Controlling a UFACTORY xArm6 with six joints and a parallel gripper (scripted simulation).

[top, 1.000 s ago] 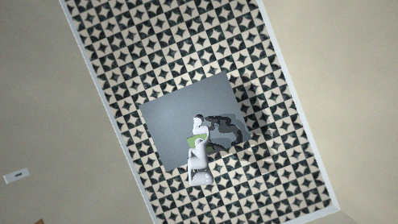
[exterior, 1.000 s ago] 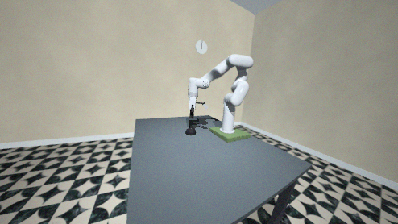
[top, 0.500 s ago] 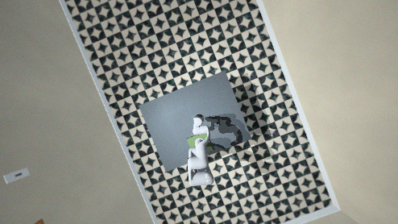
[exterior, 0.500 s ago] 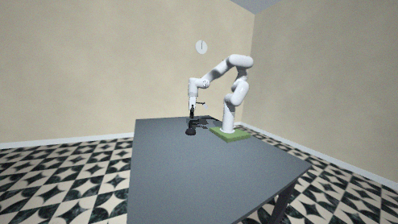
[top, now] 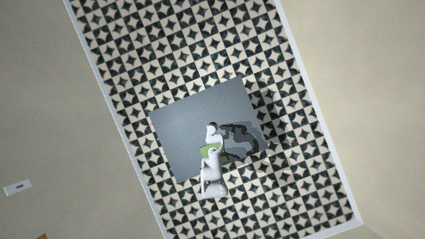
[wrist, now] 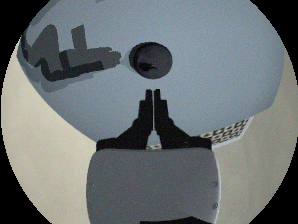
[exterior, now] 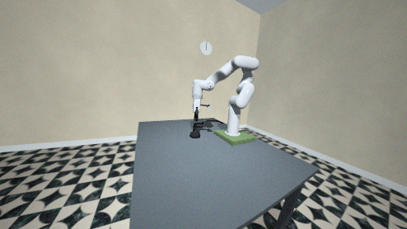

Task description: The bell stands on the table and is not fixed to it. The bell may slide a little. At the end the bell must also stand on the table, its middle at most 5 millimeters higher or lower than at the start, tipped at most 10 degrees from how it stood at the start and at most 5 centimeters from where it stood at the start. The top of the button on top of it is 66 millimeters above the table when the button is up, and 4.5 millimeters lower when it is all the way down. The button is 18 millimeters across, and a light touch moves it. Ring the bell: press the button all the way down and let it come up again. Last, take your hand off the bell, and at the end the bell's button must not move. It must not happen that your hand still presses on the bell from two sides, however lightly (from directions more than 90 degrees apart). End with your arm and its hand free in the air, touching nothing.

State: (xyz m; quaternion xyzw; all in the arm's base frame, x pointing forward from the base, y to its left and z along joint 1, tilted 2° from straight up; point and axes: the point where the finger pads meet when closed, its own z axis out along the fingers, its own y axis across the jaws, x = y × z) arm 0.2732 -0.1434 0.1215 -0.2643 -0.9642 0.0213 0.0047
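The bell [wrist: 152, 58] is a small dark dome standing on the grey table; in the exterior view it [exterior: 194, 133] sits left of the arm's green base plate [exterior: 234, 137]. My gripper [wrist: 153, 98] is shut and empty, fingertips pressed together. In the wrist view the tips point at the bell from just short of it. In the side view the gripper [exterior: 196, 114] hangs clearly above the bell, apart from it. In the overhead view the arm [top: 212, 160] hides the bell.
The grey table [exterior: 206, 173] has its far edge well behind the bell. The arm's dark shadow [wrist: 67, 56] lies on the table beside the bell. A checkered floor surrounds the table.
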